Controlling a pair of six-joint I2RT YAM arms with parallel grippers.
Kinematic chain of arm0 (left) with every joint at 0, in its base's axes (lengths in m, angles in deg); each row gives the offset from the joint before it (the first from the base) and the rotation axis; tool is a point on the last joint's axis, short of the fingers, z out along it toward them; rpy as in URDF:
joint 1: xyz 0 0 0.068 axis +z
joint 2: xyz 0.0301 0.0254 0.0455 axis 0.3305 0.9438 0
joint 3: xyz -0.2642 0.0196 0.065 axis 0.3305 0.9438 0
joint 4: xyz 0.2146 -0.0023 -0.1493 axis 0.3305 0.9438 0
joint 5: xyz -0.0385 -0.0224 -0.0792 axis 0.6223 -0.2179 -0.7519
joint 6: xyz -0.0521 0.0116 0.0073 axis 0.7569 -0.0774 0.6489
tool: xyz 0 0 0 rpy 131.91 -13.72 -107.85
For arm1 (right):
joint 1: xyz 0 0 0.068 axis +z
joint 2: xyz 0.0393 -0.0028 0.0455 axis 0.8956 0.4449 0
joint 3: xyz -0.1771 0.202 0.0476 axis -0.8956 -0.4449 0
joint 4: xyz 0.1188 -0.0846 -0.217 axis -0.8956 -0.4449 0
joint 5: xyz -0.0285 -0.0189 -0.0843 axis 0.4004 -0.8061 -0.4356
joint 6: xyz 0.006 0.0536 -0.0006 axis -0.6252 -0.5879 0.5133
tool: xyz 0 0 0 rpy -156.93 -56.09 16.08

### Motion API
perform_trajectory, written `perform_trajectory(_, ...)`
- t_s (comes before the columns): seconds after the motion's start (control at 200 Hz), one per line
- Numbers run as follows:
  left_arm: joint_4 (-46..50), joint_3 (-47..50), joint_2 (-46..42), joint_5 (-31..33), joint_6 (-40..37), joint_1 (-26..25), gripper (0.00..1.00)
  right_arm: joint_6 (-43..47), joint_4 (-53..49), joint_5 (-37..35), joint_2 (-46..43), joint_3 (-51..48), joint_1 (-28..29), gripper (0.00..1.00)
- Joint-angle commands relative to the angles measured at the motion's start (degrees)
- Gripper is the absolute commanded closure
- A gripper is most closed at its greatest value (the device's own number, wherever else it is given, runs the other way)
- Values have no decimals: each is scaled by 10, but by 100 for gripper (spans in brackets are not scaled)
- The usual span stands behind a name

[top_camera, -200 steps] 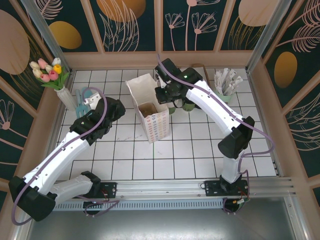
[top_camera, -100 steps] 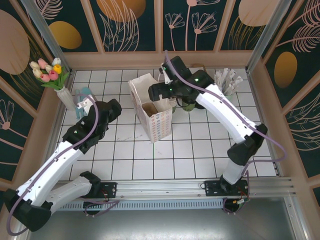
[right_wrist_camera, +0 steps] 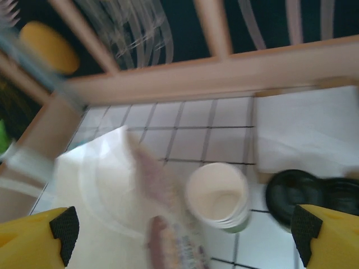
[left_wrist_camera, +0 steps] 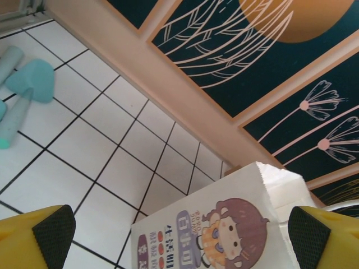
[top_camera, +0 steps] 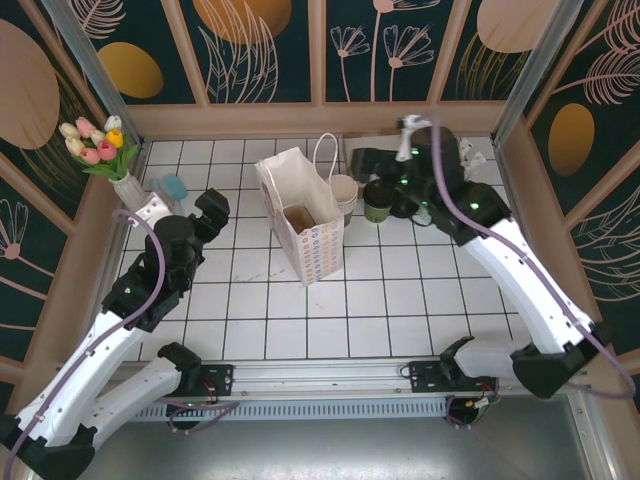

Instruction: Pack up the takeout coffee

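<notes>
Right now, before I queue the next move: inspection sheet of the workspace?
Surface: white tiled table, no spills seen.
Job's things: open cup, cream inside, standing right of the bag, not in it; dark cup to its right, lidded or not cannot tell.
Clutter: tulip vase far left; teal tools beside it.
Grippers: left gripper jaws open, empty, facing the bag; right gripper jaws open, empty, above the cups.
Cables: purple cables along both arms, snagging nothing.
Surroundings: floral wall panels in wood frames.
</notes>
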Motion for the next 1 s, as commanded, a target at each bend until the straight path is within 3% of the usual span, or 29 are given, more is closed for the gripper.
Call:
perform_trajectory(0.0,-58,10,0,-18,-8,3,1,-68,81,46,-40,-70,-82,1)
perform_trajectory(0.19,-84,21,15,-24,-8,2,1,-41,90,95,-51,-173,-154,1)
perform_trajectory(0.3,-103,27,20,-25,-8,2,1,-43,104,88,-38,-214,-156,1)
perform_trajectory(0.4,-114,32,27,-31,-12,2,1,-38,158,138,-34,-258,-155,1)
perform_trajectory(0.5,-140,47,31,-37,-17,2,1,-59,198,126,-18,-285,-155,1)
perform_trajectory(0.721,-154,63,38,24,28,3,1,-20,199,97,72,-242,-155,1)
perform_trajectory(0.991,-153,58,59,34,38,2,1,28,159,125,180,-173,-156,1)
